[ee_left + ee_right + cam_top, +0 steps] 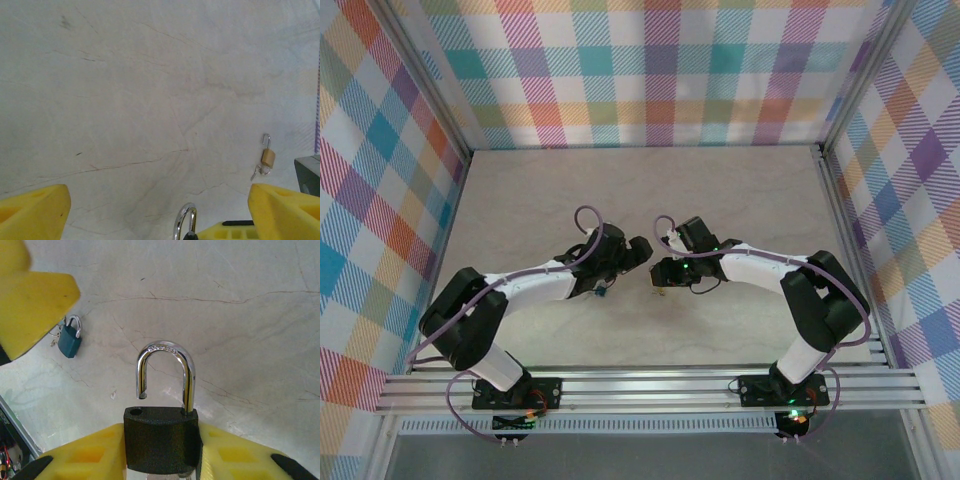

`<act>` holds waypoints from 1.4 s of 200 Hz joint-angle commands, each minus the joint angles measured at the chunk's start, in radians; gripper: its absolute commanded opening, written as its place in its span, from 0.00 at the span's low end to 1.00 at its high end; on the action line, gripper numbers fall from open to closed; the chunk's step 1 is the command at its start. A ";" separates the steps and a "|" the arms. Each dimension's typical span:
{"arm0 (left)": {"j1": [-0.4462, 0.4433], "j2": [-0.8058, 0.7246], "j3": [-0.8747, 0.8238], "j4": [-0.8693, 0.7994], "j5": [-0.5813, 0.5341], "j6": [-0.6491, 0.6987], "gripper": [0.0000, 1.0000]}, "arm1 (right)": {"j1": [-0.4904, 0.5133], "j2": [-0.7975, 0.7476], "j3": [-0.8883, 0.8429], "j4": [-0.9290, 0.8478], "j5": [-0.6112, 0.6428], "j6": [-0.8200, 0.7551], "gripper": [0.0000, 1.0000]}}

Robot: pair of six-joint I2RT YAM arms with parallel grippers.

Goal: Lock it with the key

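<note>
Pose: left arm bent inward; left claw spread; right claw grips lock

The left arm and right arm bend outward at the elbow, forearms angling inward so the grippers nearly meet tip to tip. The left gripper spreads its yellow fingers wide. The right gripper clamps a padlock between its jaws.
</note>
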 commanded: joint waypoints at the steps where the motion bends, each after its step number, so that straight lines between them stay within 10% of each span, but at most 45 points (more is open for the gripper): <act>1: 0.007 0.025 0.021 0.064 0.047 -0.046 0.88 | -0.005 -0.031 -0.012 0.019 -0.027 -0.024 0.35; 128: -0.005 0.116 -0.024 0.249 0.169 -0.131 0.50 | -0.006 -0.042 -0.020 0.035 -0.021 -0.022 0.34; 280: -0.008 0.131 -0.111 0.362 0.241 -0.179 0.38 | -0.011 -0.064 -0.038 0.054 -0.023 -0.018 0.34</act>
